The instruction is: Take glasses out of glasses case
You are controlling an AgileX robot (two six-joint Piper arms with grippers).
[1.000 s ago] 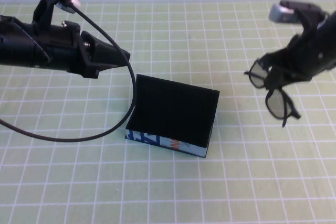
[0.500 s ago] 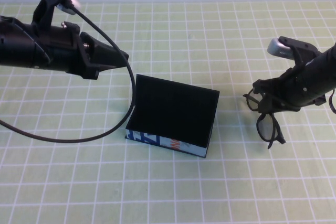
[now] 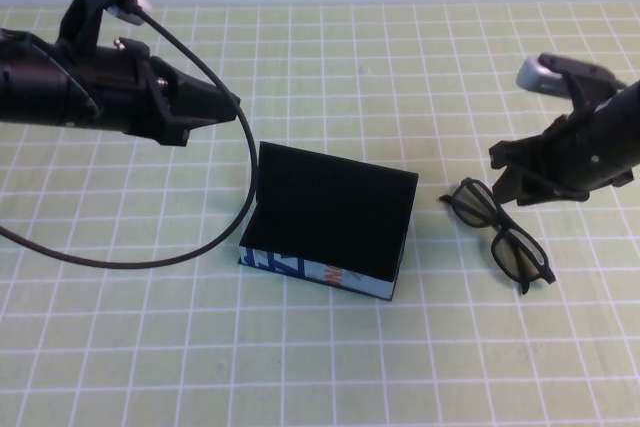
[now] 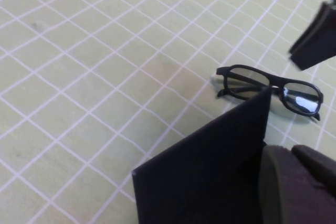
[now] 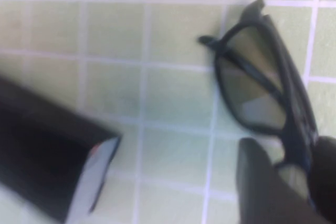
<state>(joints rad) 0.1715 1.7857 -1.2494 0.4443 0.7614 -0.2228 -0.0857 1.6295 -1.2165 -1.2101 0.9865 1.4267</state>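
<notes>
The glasses (image 3: 497, 234) lie flat on the green grid mat just right of the glasses case (image 3: 330, 217), lenses up, resting by themselves. They also show in the left wrist view, glasses (image 4: 270, 90), and in the right wrist view, glasses (image 5: 257, 72). The case stands open with its black lid up and its black inside bare; its blue printed front (image 3: 318, 272) faces me. My right gripper (image 3: 512, 173) hovers just behind the glasses, open, its fingers (image 5: 262, 182) above and clear of the frame. My left gripper (image 3: 228, 102) hangs shut, up and to the left of the case.
A black cable (image 3: 240, 182) loops from the left arm down past the case's left side. The green grid mat (image 3: 330, 367) covers the whole table, and a pale wall runs along the far edge.
The right gripper came down with the glasses, set them on the mat right of the case, opened and lifted slightly back. The left arm held still.
</notes>
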